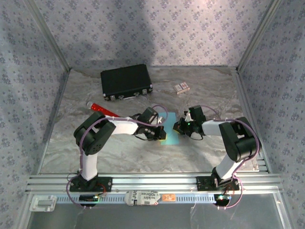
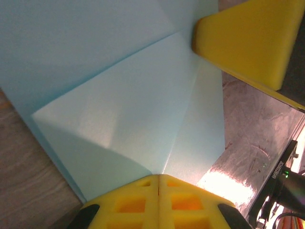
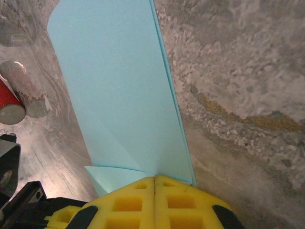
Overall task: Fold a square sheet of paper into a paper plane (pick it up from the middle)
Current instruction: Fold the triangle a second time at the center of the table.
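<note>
L gripper: fingers pressed together, tips down on the square sheet of paper, which spreads just ahead of them w/ diagonal creases showing. R gripper: also closed tight, tips at the near end of the folded strip, which runs straight fwd. Prob both work as blunt pressers, not pinchers, pinning the sheet flat & sharpening folds. Off to L gripper's side lies the red tube, apart from the paper.

Floral grey-blue walls edged with aluminium posts stand well beyond and either side of the left gripper and right gripper, over a crinkled silvery tabletop with glare just beside the left one.
</note>
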You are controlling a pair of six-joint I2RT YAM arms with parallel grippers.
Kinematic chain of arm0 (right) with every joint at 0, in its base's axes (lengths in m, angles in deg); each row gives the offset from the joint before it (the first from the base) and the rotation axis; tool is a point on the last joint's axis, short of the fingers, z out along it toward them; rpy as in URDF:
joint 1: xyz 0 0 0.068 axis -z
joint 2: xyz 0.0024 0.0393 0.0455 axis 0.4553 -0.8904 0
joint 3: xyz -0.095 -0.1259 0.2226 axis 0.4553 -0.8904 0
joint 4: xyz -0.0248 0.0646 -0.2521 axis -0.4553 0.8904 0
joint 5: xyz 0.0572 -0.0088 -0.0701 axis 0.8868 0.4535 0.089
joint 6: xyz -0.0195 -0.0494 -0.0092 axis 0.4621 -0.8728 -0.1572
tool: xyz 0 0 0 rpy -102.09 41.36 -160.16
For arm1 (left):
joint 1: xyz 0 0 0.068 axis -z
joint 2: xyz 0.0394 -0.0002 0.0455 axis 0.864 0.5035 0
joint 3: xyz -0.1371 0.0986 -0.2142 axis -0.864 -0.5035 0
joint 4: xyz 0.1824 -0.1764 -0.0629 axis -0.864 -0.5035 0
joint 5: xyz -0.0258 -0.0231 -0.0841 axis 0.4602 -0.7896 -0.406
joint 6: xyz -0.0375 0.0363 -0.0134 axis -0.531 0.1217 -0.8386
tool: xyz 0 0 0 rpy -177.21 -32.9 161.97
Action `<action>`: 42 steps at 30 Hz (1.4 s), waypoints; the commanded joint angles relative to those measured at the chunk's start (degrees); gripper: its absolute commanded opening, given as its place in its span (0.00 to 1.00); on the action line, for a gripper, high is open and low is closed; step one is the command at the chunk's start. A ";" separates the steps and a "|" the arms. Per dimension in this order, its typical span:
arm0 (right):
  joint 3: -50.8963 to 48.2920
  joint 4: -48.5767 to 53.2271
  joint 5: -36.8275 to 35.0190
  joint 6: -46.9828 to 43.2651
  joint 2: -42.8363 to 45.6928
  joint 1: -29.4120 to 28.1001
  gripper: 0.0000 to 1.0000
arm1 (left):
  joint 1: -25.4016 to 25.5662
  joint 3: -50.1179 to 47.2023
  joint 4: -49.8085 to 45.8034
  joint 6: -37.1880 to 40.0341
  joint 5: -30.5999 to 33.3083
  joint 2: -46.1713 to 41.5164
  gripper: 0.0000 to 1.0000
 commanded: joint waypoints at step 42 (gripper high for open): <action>-1.98 3.18 -4.13 -0.59 -2.43 -0.39 0.01 | 2.67 5.93 -8.54 3.40 2.23 -0.07 0.13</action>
